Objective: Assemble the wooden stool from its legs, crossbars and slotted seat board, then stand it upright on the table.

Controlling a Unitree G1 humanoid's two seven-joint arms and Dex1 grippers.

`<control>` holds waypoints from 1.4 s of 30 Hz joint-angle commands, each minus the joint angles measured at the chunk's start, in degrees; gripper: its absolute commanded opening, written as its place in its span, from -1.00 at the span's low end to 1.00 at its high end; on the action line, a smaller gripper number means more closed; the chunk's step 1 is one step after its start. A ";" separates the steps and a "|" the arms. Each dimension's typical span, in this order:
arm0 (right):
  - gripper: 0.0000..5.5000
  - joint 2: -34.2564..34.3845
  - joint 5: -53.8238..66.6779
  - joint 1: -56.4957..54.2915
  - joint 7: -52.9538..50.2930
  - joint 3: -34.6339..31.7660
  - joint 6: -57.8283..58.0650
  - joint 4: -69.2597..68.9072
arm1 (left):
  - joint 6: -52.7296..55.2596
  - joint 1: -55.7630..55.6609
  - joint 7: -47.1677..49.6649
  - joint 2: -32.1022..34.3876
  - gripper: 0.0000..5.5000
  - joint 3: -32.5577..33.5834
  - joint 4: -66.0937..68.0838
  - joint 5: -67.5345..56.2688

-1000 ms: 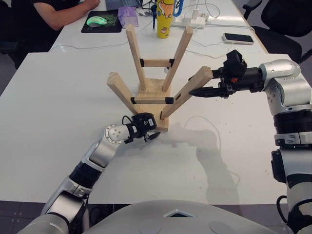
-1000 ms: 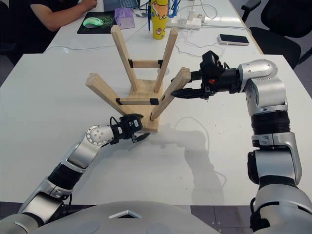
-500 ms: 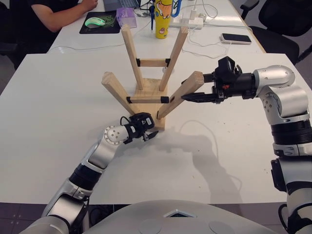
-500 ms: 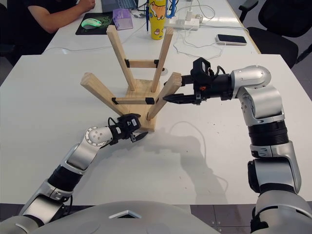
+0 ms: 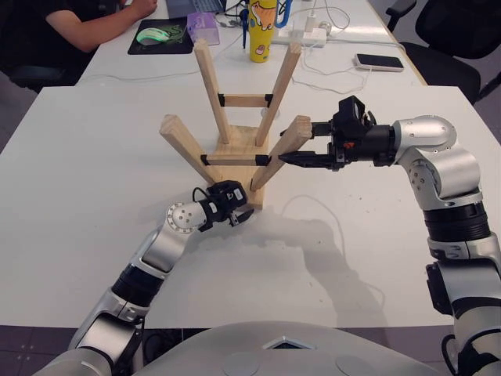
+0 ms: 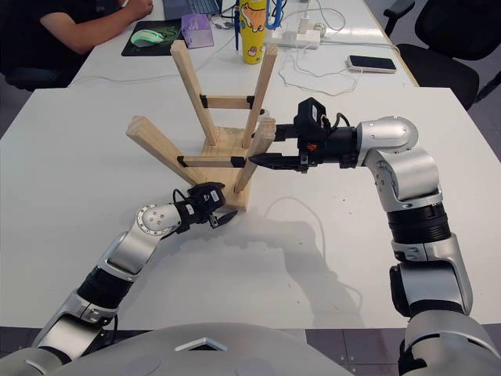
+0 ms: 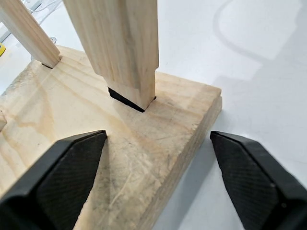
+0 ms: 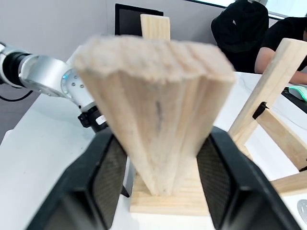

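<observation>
the near end of the pale wooden stool leg (image 8: 153,110) is blurred. the yellow plastic cup (image 5: 264,31), top centre, is cut off by the frame edge.

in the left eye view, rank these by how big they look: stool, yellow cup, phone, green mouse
1. stool: by far the largest, and also the nearest.
2. yellow cup: its top is cut off by the picture's edge.
3. phone and green mouse: about alike, so not ranked.

Four legs (image 5: 213,90), two crossbars (image 5: 246,100), one seat board (image 7: 158,129).
</observation>
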 commanded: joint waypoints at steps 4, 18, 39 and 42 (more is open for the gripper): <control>-0.25 1.15 -4.88 1.09 0.31 6.16 2.97 4.56 | 0.86 1.02 -1.29 0.10 0.46 -1.79 1.85 0.10; -0.25 5.18 -4.47 -0.96 -2.41 6.15 3.22 10.58 | 2.89 1.55 -0.55 -0.12 0.46 -0.75 1.22 -0.51; -0.25 2.97 -6.28 1.69 -4.26 8.08 3.78 8.71 | -30.16 4.69 14.04 -5.71 -0.23 19.60 -22.54 -5.98; -0.25 2.95 -6.36 1.47 -4.14 8.59 4.02 8.52 | -20.13 -2.47 17.54 -6.85 -0.42 17.03 -19.74 4.20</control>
